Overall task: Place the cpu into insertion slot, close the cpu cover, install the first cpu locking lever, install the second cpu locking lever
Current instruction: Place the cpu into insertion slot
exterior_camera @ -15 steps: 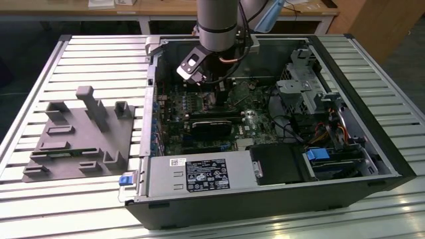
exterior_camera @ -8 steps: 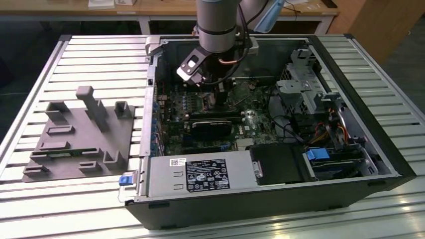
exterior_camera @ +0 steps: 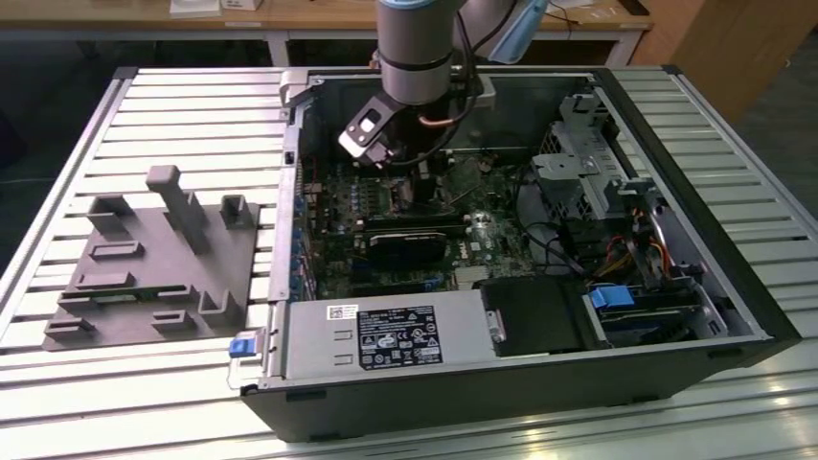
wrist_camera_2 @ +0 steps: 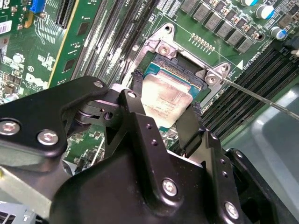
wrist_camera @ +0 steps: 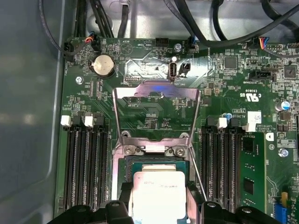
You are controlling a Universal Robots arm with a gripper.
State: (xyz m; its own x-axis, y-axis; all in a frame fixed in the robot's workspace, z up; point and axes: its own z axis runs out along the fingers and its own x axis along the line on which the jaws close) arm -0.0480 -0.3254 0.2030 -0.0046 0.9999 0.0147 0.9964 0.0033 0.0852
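My gripper (wrist_camera_2: 164, 108) (wrist_camera: 159, 205) is shut on the cpu (wrist_camera_2: 163, 103) (wrist_camera: 158, 193), a flat silver-grey square chip clamped between the two black fingers (wrist_camera_2: 138, 91). The chip hangs slightly tilted right over the insertion slot (wrist_camera_2: 174, 70) (wrist_camera: 149, 161), whose dark centre shows just past its edge; I cannot tell whether they touch. Beyond the slot the cpu cover (wrist_camera: 156, 88), a thin metal frame, stands swung open. A thin wire locking lever (wrist_camera_2: 261, 99) (wrist_camera: 198, 181) sticks out beside the slot. In the exterior view the arm (exterior_camera: 416, 57) reaches down into the computer case.
Long black memory slots (wrist_camera: 86, 168) flank the socket, with a green module (wrist_camera: 247, 172) in one. A coin battery (wrist_camera: 103, 65) and cables (wrist_camera: 205, 32) lie beyond the cover. A black card (exterior_camera: 409, 244), the power supply (exterior_camera: 383, 335) and a grey fixture (exterior_camera: 153, 259) show in the exterior view.
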